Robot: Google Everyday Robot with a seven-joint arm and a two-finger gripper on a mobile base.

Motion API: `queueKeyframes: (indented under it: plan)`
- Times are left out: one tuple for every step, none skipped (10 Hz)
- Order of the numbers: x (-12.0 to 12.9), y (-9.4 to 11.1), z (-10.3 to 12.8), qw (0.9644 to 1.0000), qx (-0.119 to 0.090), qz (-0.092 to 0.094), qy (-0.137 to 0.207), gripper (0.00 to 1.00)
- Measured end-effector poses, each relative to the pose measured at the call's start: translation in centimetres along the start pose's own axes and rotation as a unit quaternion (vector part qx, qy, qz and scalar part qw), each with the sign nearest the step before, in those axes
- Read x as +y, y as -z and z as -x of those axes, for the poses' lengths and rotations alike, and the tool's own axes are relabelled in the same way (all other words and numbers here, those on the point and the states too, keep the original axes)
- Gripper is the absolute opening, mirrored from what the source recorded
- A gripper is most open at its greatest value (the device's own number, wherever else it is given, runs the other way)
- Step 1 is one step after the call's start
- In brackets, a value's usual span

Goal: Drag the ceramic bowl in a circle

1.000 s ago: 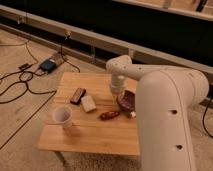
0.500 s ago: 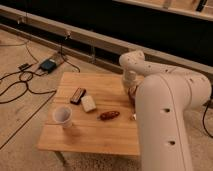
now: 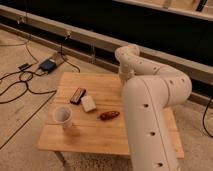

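Arm swung across my view since a second ago, now hiding ceramic bowl and gripper at table's right side. Gripper clamped shut; whether on bowl I can't see. I judge drag underway; white cup undisturbed.

A small wooden table stood on a sandy floor. Its top was made of light planks.

A white cup stood upright near the front left corner. A dark flat bar lay further back, near the middle of the left half. A small pale block lay just beside it, touching or almost touching. A reddish-brown long thing lay near the middle of the table.

The gripper was hidden behind the big white arm, which covered the right side of the table.

Black cables lay on the floor to the left.
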Motion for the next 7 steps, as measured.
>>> queueKeyframes:
  plan:
    - [1.2, 0.0, 0.3, 0.9999, -0.002, 0.004, 0.01, 0.0]
    - [2.9, -0.2, 0.5, 0.9996, -0.003, 0.011, 0.026, 0.0]
    - [5.1, 0.0, 0.4, 0.9986, -0.005, 0.022, 0.048, 0.0]
    - [8.0, 0.4, -0.4, 0.9963, -0.007, 0.037, 0.077, 0.0]
    - [9.4, 0.6, -1.1, 0.9946, -0.007, 0.047, 0.093, 0.0]
    - [11.1, 0.8, -2.8, 0.9919, -0.001, 0.058, 0.113, 0.0]
    - [11.8, 0.9, -3.8, 0.9906, 0.004, 0.065, 0.121, 0.0]
